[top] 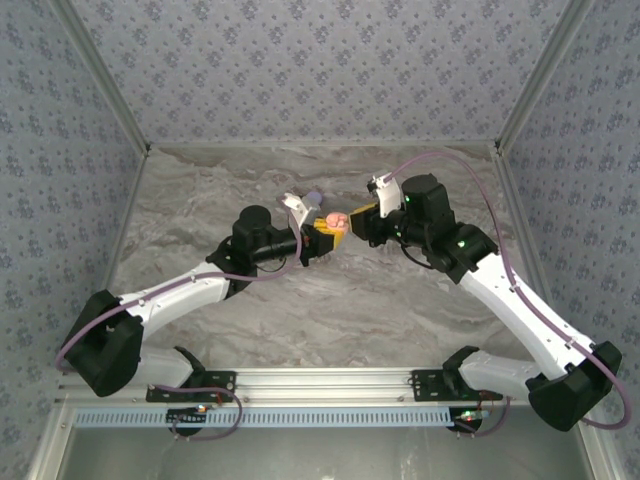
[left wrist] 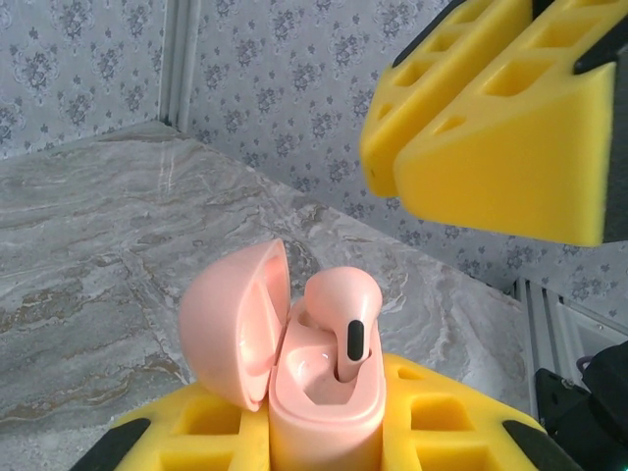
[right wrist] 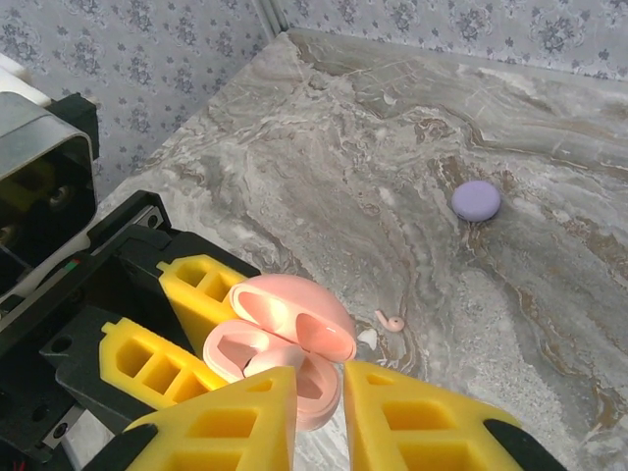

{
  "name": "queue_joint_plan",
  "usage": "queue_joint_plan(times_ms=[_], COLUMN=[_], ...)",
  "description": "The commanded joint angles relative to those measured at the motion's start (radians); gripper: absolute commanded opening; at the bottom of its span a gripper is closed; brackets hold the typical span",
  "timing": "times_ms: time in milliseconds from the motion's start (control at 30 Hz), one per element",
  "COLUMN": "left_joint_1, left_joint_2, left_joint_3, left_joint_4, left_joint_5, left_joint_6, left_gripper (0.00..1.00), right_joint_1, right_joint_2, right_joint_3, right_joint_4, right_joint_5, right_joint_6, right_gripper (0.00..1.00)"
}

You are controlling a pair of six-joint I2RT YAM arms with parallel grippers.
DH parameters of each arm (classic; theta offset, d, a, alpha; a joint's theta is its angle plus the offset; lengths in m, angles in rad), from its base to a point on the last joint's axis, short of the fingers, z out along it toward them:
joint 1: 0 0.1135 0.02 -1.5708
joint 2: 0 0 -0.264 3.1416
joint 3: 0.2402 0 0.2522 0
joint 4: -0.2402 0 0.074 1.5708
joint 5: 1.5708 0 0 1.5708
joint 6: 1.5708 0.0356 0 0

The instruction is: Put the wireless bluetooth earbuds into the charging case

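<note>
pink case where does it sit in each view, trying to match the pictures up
Top external: the case is at the centre of the picture.
Left wrist: bottom centre, lid open to the left, one earbud standing in it.
Right wrist: lower left, lid open.
Shared landmark: the left claw's yellow fingers gripping the case.

Left arm [top: 175, 295] and right arm [top: 510, 300] are both wearing white shells between chunky black joint housings. Lilac cables [top: 445, 153] are looping alongside each one. Green lights [top: 462, 243] are glowing on the right arm. Up close, the fingers [right wrist: 412, 422] are showing as bright yellow wedges with square pockets, sitting on black mounts.
</note>
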Motion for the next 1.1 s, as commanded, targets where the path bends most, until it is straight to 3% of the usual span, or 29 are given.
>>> queue_joint_plan(times_ms=[0, 567, 867, 1067], left_joint_1=[-0.014, -0.038, -0.039, -0.039], left_joint_2=[-0.013, -0.011, -0.014, -0.007], left_joint_3=[-0.006, -0.009, -0.009, -0.006], left_joint_4=[0.012, 0.045, 0.035, 0.028], left_joint_5=[0.016, 0.093, 0.086, 0.023], left_joint_6=[0.041, 0.061, 0.064, 0.042], left_gripper=[0.0, 0.0, 0.0, 0.0], right_joint_1=[-0.007, -0.007, 0.016, 0.038], right_joint_2=[0.015, 0.076, 0.113, 0.126], right_joint_3=[0.004, 0.027, 0.074, 0.097], right_joint_4=[-0.022, -0.041, -0.08, -0.114], right_joint_5=[-0.037, -0.13, -0.17, -0.115], right_joint_6=[0.014, 0.004, -0.03, -0.046], right_gripper=[0.21, 0.21, 0.24, 0.27])
